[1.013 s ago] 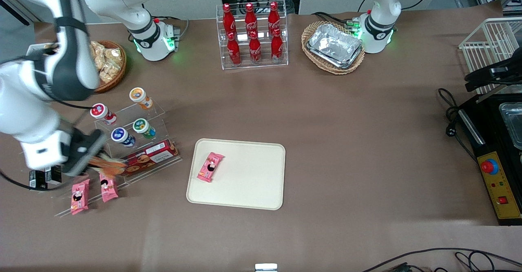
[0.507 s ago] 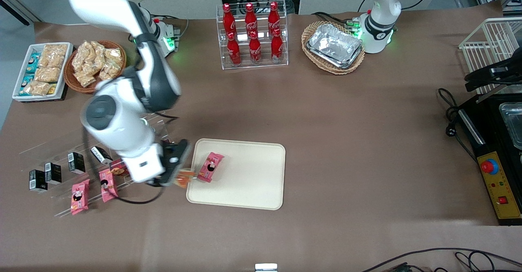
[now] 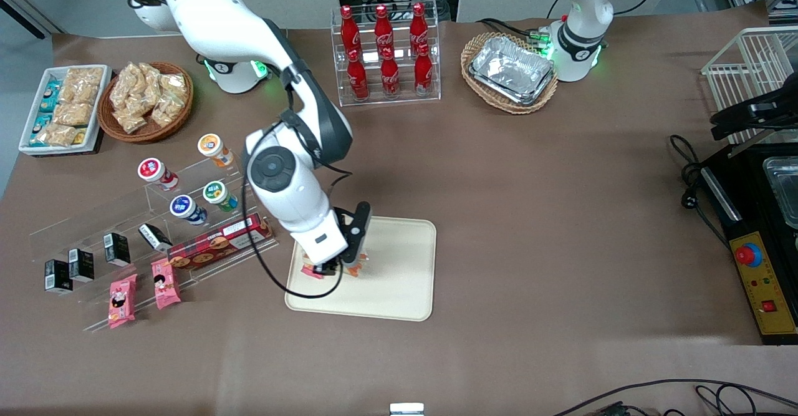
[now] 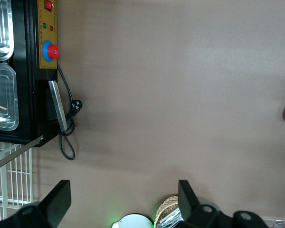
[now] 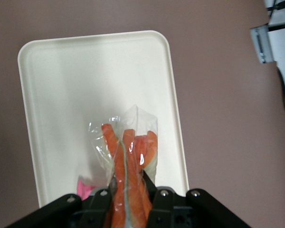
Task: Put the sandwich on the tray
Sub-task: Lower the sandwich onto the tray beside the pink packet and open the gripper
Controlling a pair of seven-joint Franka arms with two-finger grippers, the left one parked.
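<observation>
The hand (image 3: 348,265) hangs over the tray (image 3: 399,279), just left of the middle of the front view, its fingers (image 5: 149,183) closed on the sandwich (image 5: 129,166). In the wrist view the sandwich hangs from the hand with its clear wrap and orange filling over the cream tray (image 5: 61,95); whether it touches the tray surface cannot be told. In the front view only a bit of orange (image 3: 356,270) shows past the hand.

A pink packet (image 3: 310,270) lies on the tray, mostly hidden under the hand in the front view; a pink corner of it (image 5: 85,187) shows in the wrist view.

The tray rests on the brown counter (image 3: 530,216), in the lower middle of the front view. At the left of that frame stands a clear stepped rack (image 3: 156,216) with small cups (image 3: 218,194), a red box (image 3: 221,241), little black boxes (image 3: 81,265) and two more pink packets (image 3: 143,291). In the upper left are a wicker basket of snacks (image 3: 146,98) and a white snack tray (image 3: 59,107). At the top middle is a clear stand of red bottles (image 3: 386,54), and next to it in the frame a basket with foil trays (image 3: 511,70). At the right edge sits a black machine with a yellow panel (image 3: 764,279).
</observation>
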